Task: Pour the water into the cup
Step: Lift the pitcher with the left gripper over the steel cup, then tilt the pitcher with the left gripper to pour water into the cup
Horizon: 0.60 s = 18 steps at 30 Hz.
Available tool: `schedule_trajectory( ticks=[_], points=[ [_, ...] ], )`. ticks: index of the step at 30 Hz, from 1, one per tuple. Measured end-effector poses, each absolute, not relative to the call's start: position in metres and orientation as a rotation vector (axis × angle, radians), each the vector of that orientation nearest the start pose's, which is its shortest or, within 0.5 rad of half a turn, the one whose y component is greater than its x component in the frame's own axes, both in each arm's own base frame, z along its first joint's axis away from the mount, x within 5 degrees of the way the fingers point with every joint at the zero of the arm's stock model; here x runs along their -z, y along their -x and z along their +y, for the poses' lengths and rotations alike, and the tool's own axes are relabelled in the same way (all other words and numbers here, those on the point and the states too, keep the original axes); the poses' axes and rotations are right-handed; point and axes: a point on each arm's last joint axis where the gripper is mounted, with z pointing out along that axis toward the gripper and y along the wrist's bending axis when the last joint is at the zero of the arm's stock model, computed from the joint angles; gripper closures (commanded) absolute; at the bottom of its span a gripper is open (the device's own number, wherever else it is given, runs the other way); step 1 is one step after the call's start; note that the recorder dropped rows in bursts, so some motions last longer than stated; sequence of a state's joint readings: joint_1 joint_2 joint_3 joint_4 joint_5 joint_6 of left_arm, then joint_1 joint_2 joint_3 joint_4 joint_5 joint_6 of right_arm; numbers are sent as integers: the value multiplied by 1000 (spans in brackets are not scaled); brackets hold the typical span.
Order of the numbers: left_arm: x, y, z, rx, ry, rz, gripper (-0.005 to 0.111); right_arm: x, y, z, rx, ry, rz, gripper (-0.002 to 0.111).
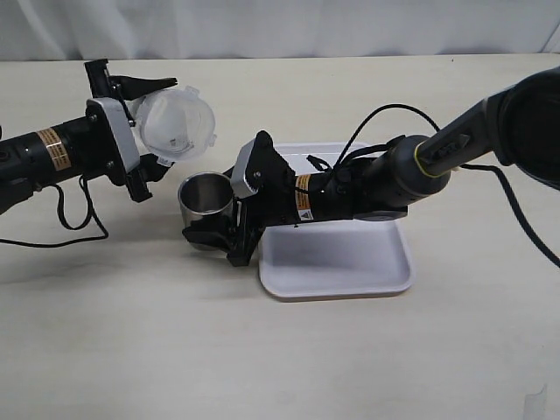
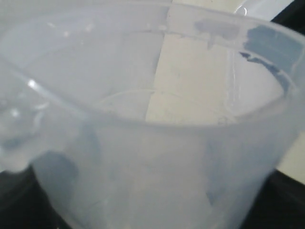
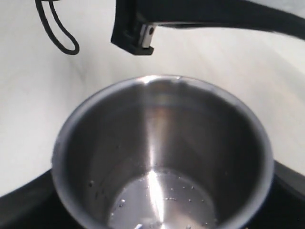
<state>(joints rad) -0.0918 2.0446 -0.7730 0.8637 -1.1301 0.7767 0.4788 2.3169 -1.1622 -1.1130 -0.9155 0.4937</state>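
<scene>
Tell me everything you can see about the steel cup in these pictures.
The cup is a short, handleless cylinder of shiny grey steel, open at the top. It seems to stand upright on the pale table, beside the white tray, not in it. The right gripper holds it, black jaws against its lower wall on both sides. Inside, the bottom is wet: a little clear water and some drops. The tilted plastic jug does not touch it.
</scene>
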Motion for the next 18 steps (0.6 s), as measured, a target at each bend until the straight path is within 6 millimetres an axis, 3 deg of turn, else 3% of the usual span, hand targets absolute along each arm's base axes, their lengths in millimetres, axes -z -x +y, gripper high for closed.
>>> schedule_trajectory(
  ticks=[18],
  points=[
    [-117,-335,-94,-345,-1560,798,107,-62,-338,249,-880,1273,1611,104]
  ],
)
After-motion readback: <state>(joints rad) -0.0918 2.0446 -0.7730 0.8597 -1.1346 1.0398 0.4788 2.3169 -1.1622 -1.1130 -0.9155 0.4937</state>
